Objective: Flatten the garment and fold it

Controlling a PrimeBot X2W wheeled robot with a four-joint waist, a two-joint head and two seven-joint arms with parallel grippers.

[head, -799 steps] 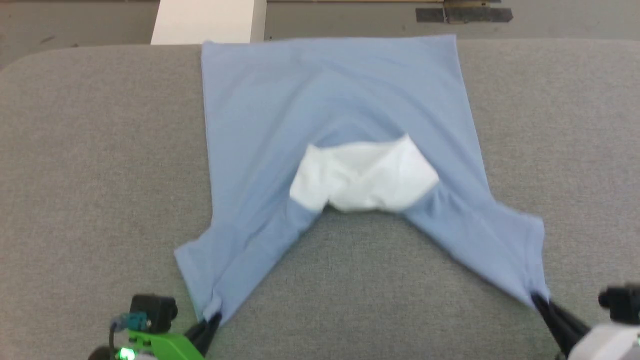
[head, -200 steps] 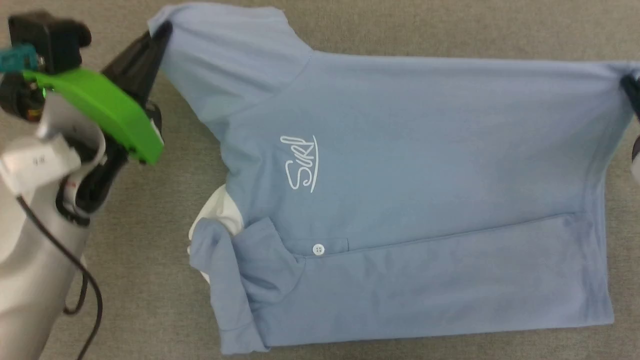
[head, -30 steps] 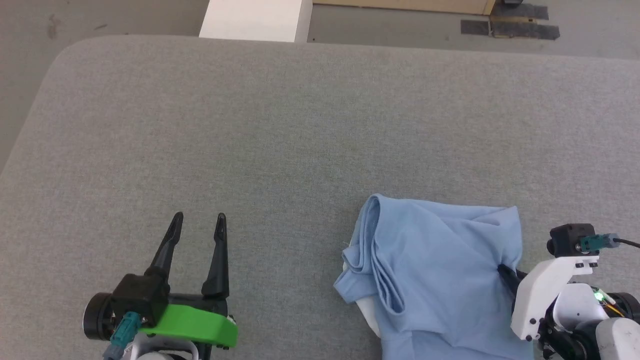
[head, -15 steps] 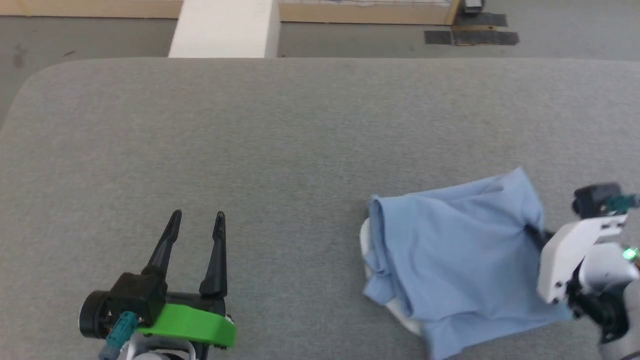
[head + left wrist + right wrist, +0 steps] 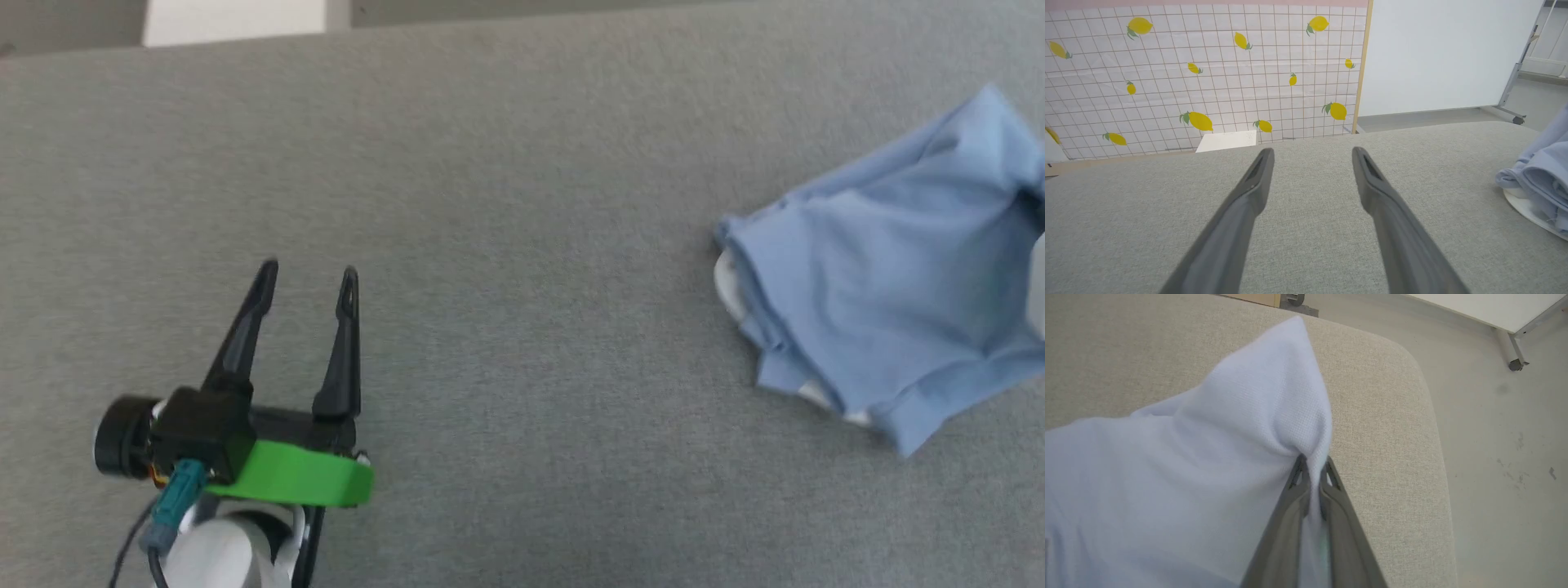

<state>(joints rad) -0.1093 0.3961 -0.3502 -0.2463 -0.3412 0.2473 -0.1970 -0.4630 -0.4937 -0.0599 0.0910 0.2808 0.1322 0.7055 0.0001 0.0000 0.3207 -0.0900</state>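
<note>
The left claw (image 5: 308, 279) hangs over the near left part of the grey worktop (image 5: 522, 204). Its two dark fingers are spread wide and nothing is between them. The tips do not touch the surface.

The shirt (image 5: 890, 278), light blue, lies in a crumpled bunch on the right side of the worktop, well apart from the left claw. In the head view it reaches to the right border of the picture. A bit of white collar (image 5: 729, 282) shows from under its left edge, and a little more white shows at its near edge.

The right claw (image 5: 1312, 467) is closed narrow on a fold of the shirt. The cloth is pinched between the two fingers, and just beyond the tips it stands up in a peak. This grip is near a rounded corner of the worktop, with grey floor (image 5: 1506, 437) to the right of it.

Beyond the far edge of the worktop stands a white block (image 5: 237, 20). Behind it is a wall (image 5: 1208, 73) with a grid and yellow lemons, and to the right of this a white board (image 5: 1445, 53).
</note>
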